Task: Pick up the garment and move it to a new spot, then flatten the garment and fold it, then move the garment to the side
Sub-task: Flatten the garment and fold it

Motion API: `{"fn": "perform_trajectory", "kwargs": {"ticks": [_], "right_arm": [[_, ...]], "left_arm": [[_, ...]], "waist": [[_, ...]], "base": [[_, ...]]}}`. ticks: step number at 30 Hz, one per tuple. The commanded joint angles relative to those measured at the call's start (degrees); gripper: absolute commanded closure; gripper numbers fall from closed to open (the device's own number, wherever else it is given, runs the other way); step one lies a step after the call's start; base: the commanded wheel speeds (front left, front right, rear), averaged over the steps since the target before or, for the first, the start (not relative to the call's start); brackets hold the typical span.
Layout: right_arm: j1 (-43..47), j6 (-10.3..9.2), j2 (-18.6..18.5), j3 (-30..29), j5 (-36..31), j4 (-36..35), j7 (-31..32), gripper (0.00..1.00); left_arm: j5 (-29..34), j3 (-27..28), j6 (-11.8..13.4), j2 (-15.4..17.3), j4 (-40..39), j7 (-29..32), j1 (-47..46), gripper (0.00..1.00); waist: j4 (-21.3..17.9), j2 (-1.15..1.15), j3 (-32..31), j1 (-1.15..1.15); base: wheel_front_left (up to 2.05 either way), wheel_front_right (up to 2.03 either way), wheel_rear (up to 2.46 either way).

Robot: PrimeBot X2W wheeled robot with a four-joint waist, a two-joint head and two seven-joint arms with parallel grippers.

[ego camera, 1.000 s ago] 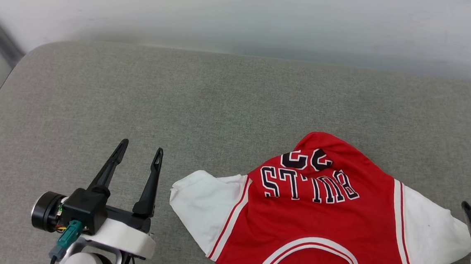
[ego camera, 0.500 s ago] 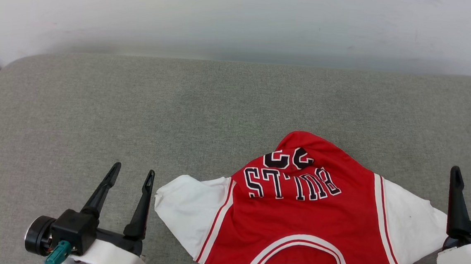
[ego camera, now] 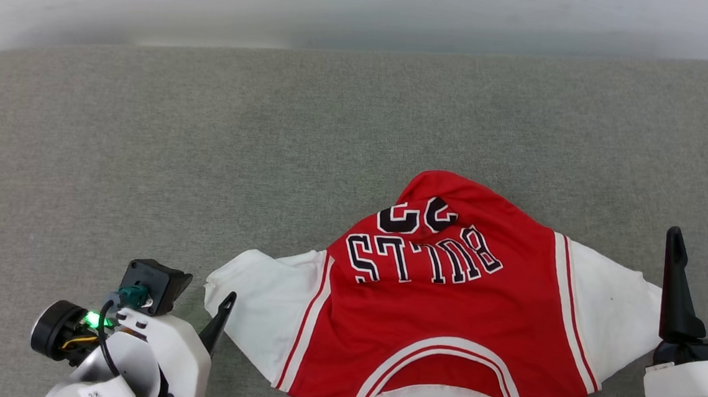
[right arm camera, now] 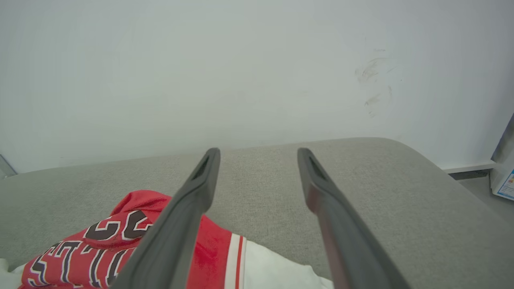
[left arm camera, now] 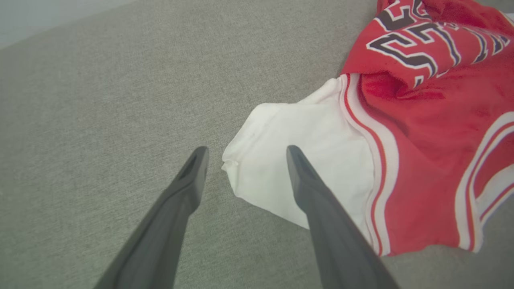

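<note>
The red, white-sleeved jersey T-shirt (ego camera: 438,329) lies sleeve-to-sleeve between your open left hand (left arm camera: 245,150), lower left, and open right hand (ego camera: 703,235), lower right, the left one nearer.

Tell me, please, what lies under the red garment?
The garment lies on the grey padded surface, which shows around it. Its far part is bunched up; anything beneath the cloth is covered and cannot be seen.

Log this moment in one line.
left gripper: open, at sleeve tip | right gripper: open, beside other sleeve | red Bulls jersey: bunched on grey cushion
</note>
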Motion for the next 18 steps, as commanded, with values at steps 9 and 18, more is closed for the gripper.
{"fn": "perform_trajectory", "kwargs": {"ticks": [9, 18], "right_arm": [[-1.92, -0.02, 1.13, 1.70, 0.60, 1.45, -0.69, 0.00], [-2.48, -0.02, 1.83, 3.39, 0.37, 2.45, -1.21, 0.00]], "left_arm": [[0.57, 1.42, 3.74, 2.47, -0.05, 10.62, -1.74, 0.00], [-1.23, -0.02, 2.50, 2.89, 6.65, 13.15, -0.96, 0.00]], "waist": [[-3.03, 0.00, 5.10, 0.00], [-3.94, 0.00, 6.89, 0.00]], "base": [[0.00, 0.00, 0.00], [0.00, 0.00, 0.00]]}}
